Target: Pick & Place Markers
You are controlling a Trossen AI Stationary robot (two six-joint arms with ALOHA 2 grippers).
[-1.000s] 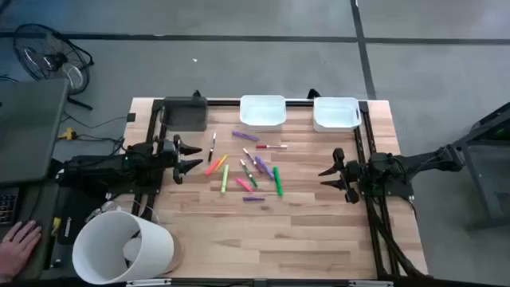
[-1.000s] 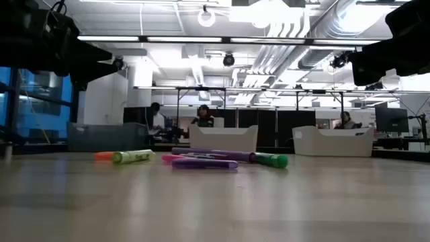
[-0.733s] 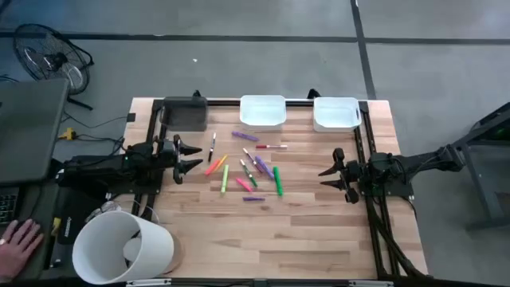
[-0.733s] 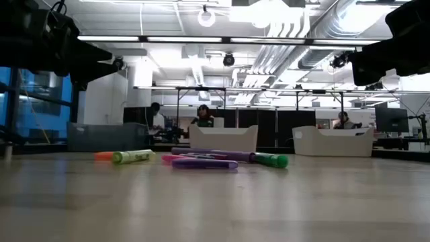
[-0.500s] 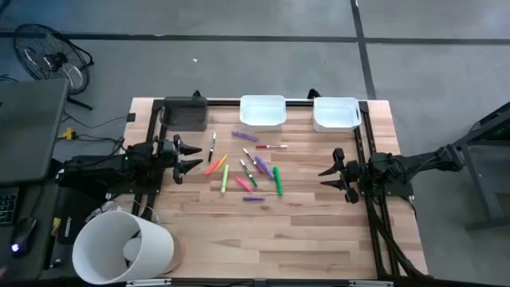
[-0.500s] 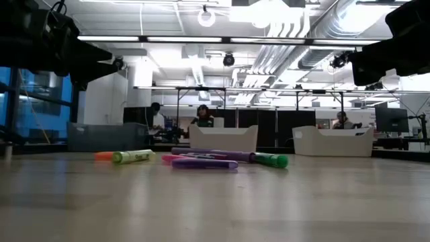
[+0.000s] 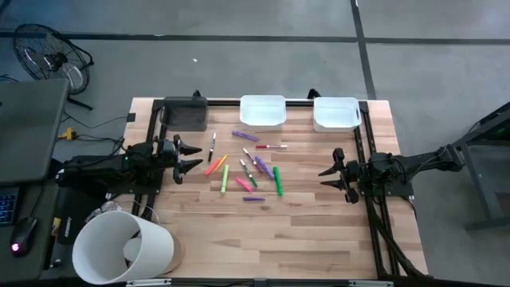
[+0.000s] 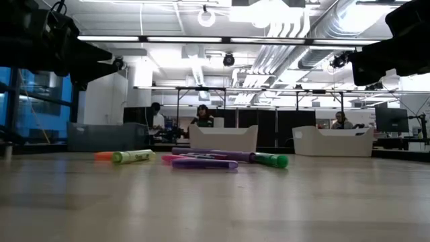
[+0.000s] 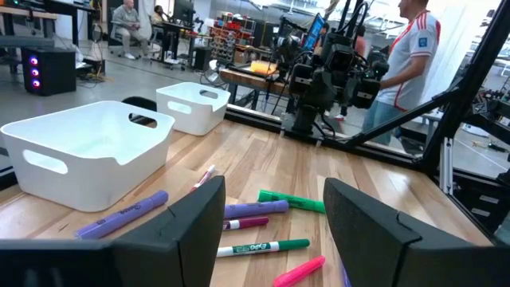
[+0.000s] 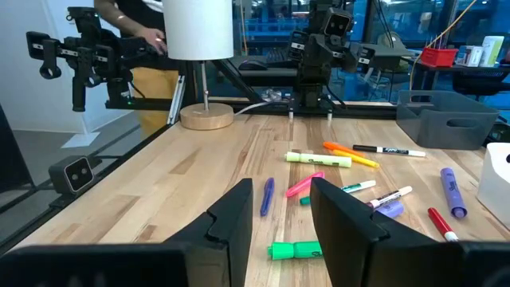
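Observation:
Several markers (image 7: 247, 167) lie flat and scattered on the middle of the wooden table. Among them are a green one (image 7: 277, 180), a yellow-green one (image 7: 225, 178), an orange one (image 7: 215, 165), a black one (image 7: 213, 147) and purple ones (image 7: 245, 136). They also show in the low view (image 8: 201, 160). My left gripper (image 7: 190, 156) hovers open at the table's left side, pointing level toward the markers (image 9: 263, 231). My right gripper (image 7: 325, 176) hovers open at the right side, facing them too (image 10: 319, 187). Nothing is between either pair of fingers.
Two white trays (image 7: 262, 112) (image 7: 335, 114) stand at the far edge, with a grey bin (image 7: 185, 114) to their left. A white lampshade (image 7: 123, 247) overhangs the near left corner. Bare wood stretches along the near half (image 7: 271, 239). People stand in the room beyond.
Both arms have kept still and the markers lie as before. A person's hand on the desk left of the table has drawn out of the high view.

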